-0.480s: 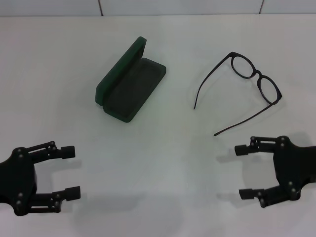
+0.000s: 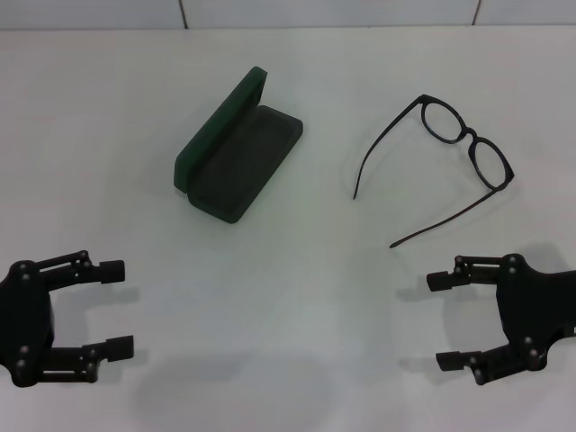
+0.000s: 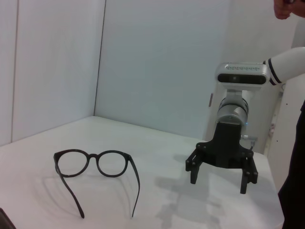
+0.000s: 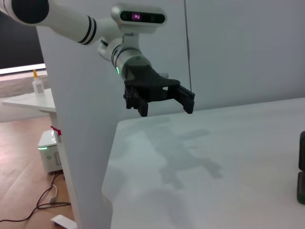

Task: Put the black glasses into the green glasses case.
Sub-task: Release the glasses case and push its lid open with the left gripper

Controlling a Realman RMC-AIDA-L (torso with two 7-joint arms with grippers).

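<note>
The black glasses (image 2: 450, 157) lie on the white surface (image 2: 297, 297), on the robot's right and well apart from the green glasses case (image 2: 236, 148), which sits open with its lid raised and its lining empty. The lenses face away from the robot and both temple arms are unfolded, reaching back toward the left hand. The right hand hovers near the tip of the nearer temple arm, fingers spread wide and holding nothing. The left hand (image 2: 117, 306) waits low on the left, likewise wide open and empty.

The glasses look light, thin and easily bent, and the lenses would smear or scratch. The bridge, or the thicker frame front beside a lens, probably gives the firmest hold; a temple arm alone would likely flex or swing on its hinge.
</note>
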